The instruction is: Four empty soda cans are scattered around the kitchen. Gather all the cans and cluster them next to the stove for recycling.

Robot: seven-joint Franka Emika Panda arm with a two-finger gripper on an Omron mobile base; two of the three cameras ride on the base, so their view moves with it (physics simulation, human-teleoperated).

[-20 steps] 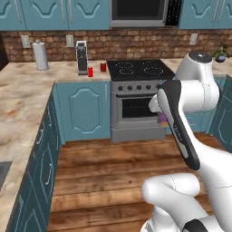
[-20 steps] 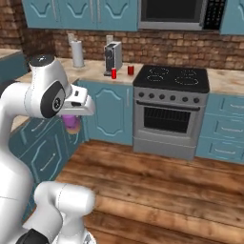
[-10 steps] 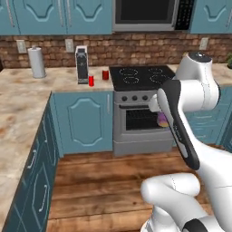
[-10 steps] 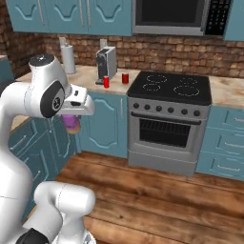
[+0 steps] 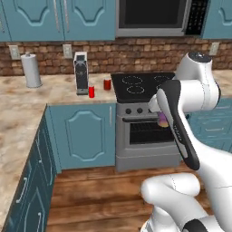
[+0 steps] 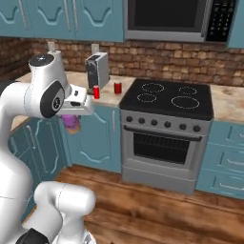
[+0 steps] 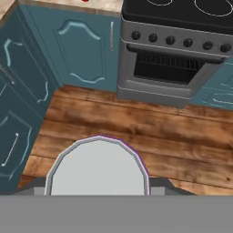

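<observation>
My gripper [image 6: 72, 120] is shut on a purple soda can [image 6: 73, 124], held in the air above the wooden floor in front of the cabinets. In the left base view the purple can [image 5: 162, 119] peeks out behind my forearm. Its grey top with a purple rim [image 7: 98, 168] sits between the fingers in the hand view. Two red soda cans [image 5: 91, 92] [image 5: 107, 84] stand on the counter just left of the stove [image 5: 145, 86], seen again as the red cans [image 6: 96, 92] [image 6: 117, 87] beside the stove [image 6: 167, 100]. The stove front [image 7: 173, 54] lies ahead of the hand.
A coffee machine [image 5: 81, 72] stands just left of the red cans, and a paper-towel roll [image 5: 31, 70] further left. A microwave [image 5: 154, 18] hangs over the cooktop. Blue cabinets [image 7: 86, 50] line the left; the counter [image 5: 18, 113] wraps around toward me.
The base has driven closer, so the stove, counter and red cans look larger and have shifted in both base views. The arm keeps its pose with the purple can held.
</observation>
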